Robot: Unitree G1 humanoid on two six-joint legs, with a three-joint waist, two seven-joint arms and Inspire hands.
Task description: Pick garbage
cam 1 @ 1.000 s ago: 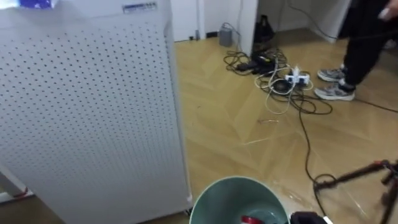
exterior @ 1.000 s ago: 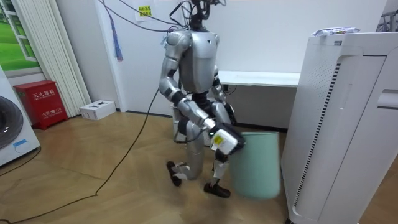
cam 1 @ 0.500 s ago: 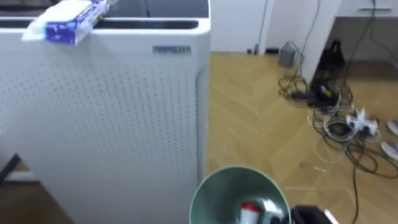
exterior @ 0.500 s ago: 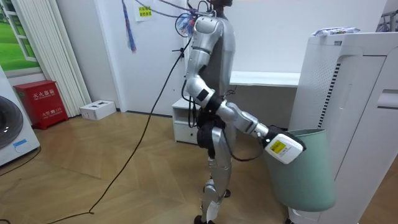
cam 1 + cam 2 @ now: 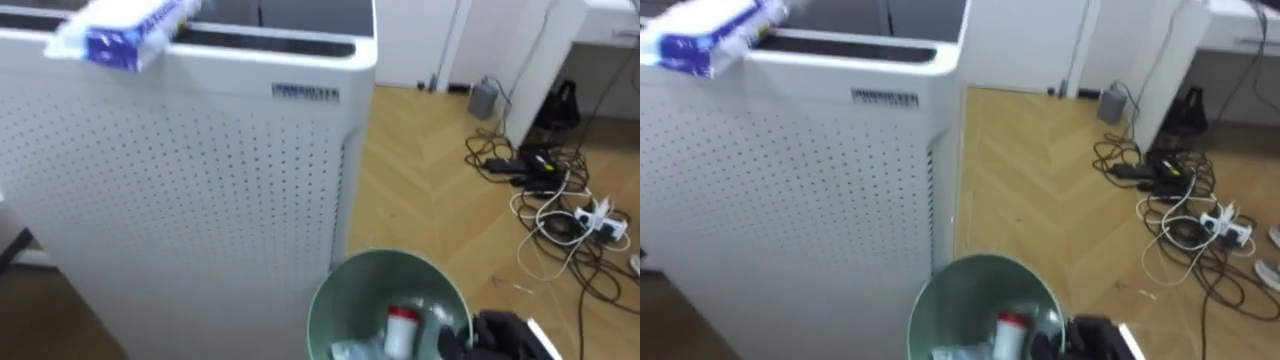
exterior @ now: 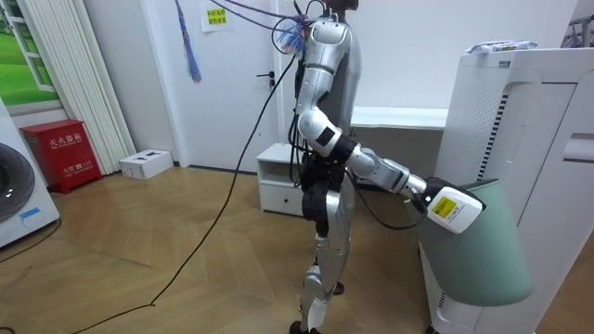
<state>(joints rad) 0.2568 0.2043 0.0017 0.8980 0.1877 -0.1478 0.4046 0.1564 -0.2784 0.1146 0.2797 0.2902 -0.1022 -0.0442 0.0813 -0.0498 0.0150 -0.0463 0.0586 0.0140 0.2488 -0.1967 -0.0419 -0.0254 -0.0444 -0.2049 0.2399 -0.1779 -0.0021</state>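
A white and blue packet (image 5: pixel 125 30) lies on top of a tall white perforated appliance (image 5: pixel 190 190), at its left edge; the room view shows the packet (image 6: pixel 501 45) up there too. A pale green bin (image 5: pixel 388 305) hangs just before the appliance, its mouth tilted toward me. Inside lie a white bottle with a red cap (image 5: pixel 402 325) and some pale scraps (image 5: pixel 355 350). My right hand (image 5: pixel 500 335) is shut on the bin's right rim and holds the bin (image 6: pixel 483 255) off the floor with the arm stretched out.
Tangled cables and a power strip (image 5: pixel 560 210) lie on the wood floor to the right, near a white desk leg. In the room view a low white cabinet (image 6: pixel 278 181), a small white box (image 6: pixel 146 163) and a red box (image 6: pixel 65 153) stand along the wall.
I have turned to the white appliance and swung the bin up close to its front. The eye view shifted with the turn; the person's feet moved to its right edge.
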